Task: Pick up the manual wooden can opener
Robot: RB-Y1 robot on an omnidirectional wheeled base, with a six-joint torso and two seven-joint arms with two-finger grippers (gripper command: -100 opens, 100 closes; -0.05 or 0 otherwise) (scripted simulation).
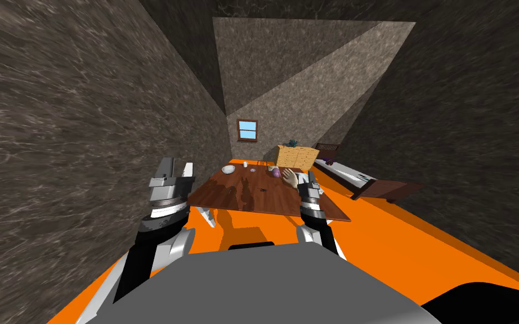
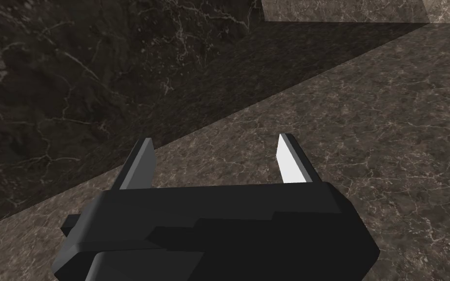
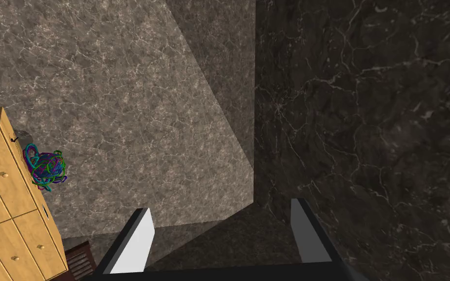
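Approach looks unfinished: small dark can opener [image 1: 262,190] lies mid-way on the reddish-brown wooden desk [image 1: 219,196], well ahead. Left pincer [image 1: 177,169] and right pincer [image 1: 309,179] are raised, wide open and empty, probably kept clear for travel.

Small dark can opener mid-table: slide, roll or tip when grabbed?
The small dark can opener lies low and flat on the brown wooden table, so it likely slides, not rolls. It looks thin, so probably light. Too small to judge stiffness.
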